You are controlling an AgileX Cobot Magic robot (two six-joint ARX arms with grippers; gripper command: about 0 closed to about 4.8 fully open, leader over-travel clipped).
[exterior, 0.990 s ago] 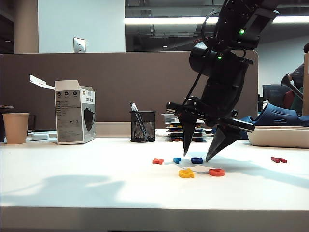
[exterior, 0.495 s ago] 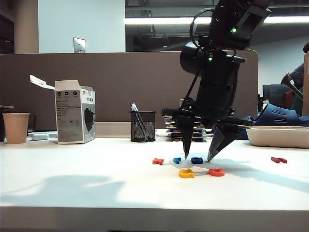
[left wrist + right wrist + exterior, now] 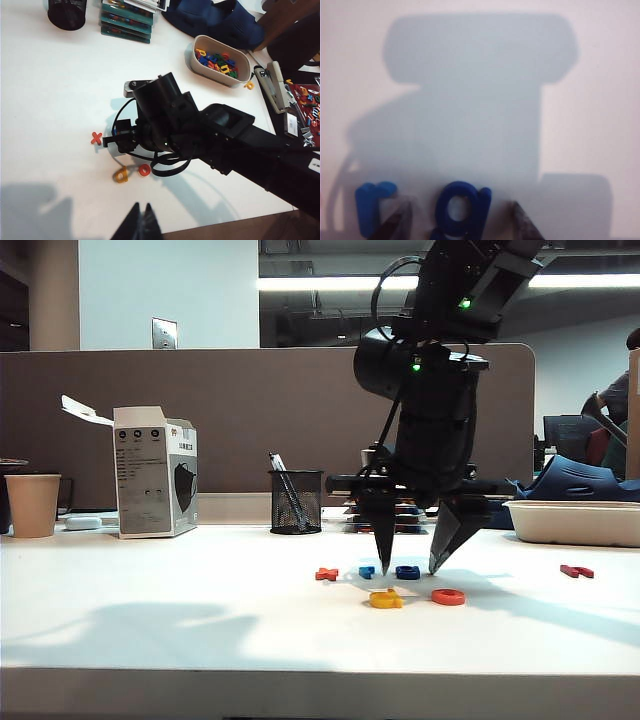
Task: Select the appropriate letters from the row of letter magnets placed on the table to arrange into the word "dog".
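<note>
Your right gripper (image 3: 408,565) hung spread wide over the dark blue "g" (image 3: 408,572) at frame centre; your left gripper (image 3: 141,223) sat closed.

on the surface (image 3: 150,620), at centre frame, the x (image 3: 327,574), r (image 3: 367,571) and g (image 3: 408,572) lie in a row left to right. the d (image 3: 386,599) and o (image 3: 448,596) lie just before them. the right gripper (image 3: 409,564) straddles the g; the left gripper (image 3: 141,223) sits at the wrist view's lower edge.
</note>
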